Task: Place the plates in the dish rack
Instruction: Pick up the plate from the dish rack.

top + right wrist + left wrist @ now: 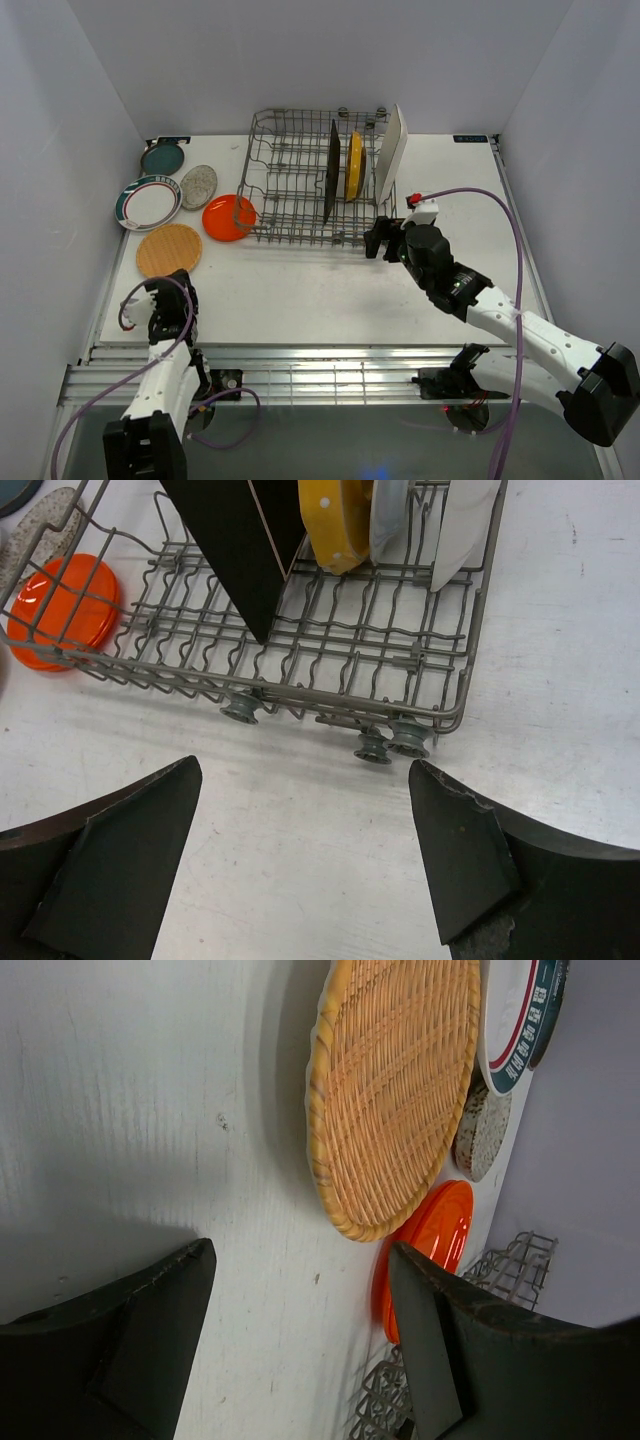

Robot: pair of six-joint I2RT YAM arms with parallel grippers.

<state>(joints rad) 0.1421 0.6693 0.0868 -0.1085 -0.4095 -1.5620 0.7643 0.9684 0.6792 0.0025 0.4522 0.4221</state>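
The grey wire dish rack (290,185) stands at the table's back centre. Upright in it are a dark square plate (331,170), a yellow plate (354,166) and a white rectangular plate (391,152). Flat on the table to its left lie an orange plate (228,217), a woven wood-tone plate (169,249), a white teal-rimmed plate (149,202), a speckled grey plate (199,186) and a teal plate (162,158). My left gripper (300,1270) is open and empty, just short of the woven plate (395,1090). My right gripper (305,775) is open and empty before the rack's front right corner (440,705).
White walls close in the table on the left, back and right. The rack rests on small wheels (385,742) along its front edge. A purple cable (505,215) loops above the right arm.
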